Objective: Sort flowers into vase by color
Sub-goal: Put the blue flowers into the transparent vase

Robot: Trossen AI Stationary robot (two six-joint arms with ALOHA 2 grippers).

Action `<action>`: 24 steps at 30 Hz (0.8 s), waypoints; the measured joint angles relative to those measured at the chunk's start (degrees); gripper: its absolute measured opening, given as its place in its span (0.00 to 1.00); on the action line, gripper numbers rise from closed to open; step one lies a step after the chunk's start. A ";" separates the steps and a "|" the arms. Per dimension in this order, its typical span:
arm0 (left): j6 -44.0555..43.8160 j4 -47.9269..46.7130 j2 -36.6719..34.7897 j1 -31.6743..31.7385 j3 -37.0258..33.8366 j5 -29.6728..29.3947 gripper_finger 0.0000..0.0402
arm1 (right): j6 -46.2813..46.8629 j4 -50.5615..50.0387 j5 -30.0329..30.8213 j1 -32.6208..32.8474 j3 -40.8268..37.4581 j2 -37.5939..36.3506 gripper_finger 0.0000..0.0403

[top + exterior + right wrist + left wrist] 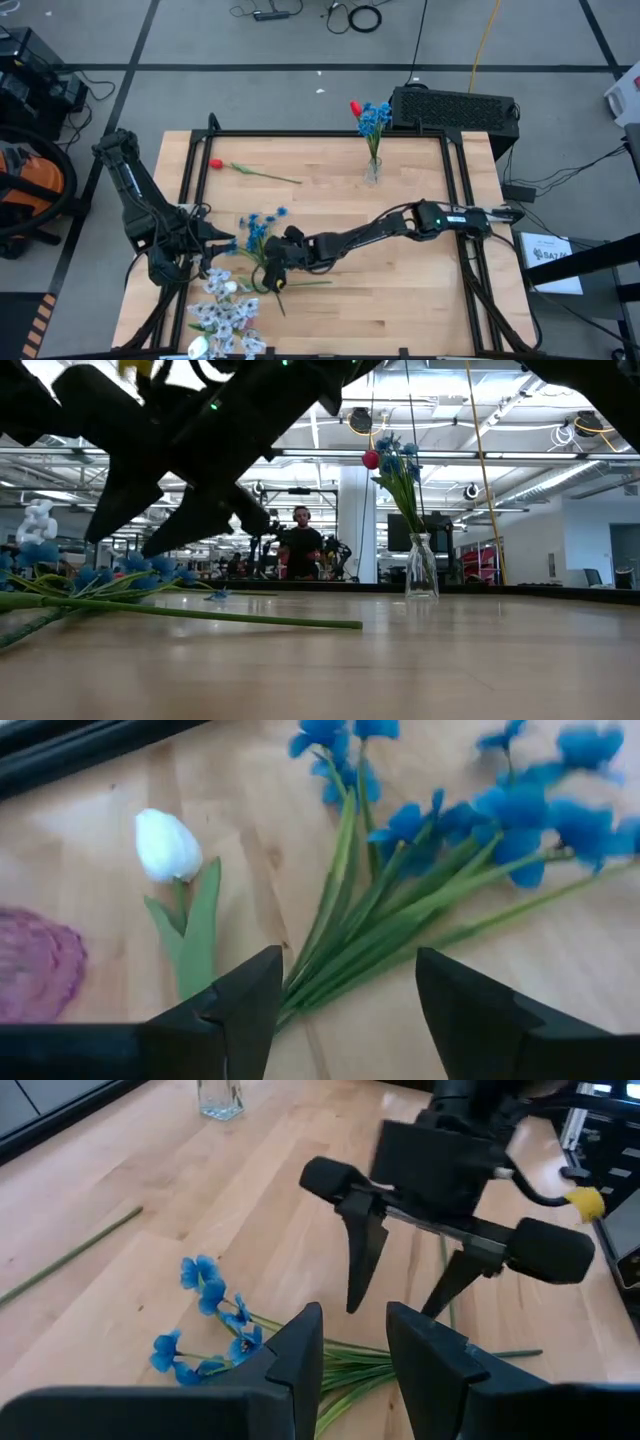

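Blue flower [262,232] flat — blooms toward left arm.

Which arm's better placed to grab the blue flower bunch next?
Right, probably. The right gripper hangs open directly over the stems of the blue flower bunch, which run between its fingers in its wrist view. The left gripper sits open beside the blooms, off the stems.

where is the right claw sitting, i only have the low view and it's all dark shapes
observer: The right claw hangs over the stems of the blue flowers, well over on the left arm's side.
operator: is it gripping them
observer: No, its jaws stand open and the stems lie loose beneath them.
operator: what else is close
observer: The left claw waits open, just left of the bunch.
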 joint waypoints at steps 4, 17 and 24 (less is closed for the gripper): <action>-0.01 0.38 -0.01 0.01 0.00 0.01 0.29 | -6.49 2.30 4.59 1.17 0.00 0.06 0.55; -0.01 1.96 0.08 0.01 0.00 0.14 0.29 | -6.07 3.37 5.60 1.55 0.04 5.95 0.55; 0.02 2.36 0.12 0.01 0.02 0.18 0.29 | -2.92 -9.51 4.90 0.26 0.36 4.82 0.49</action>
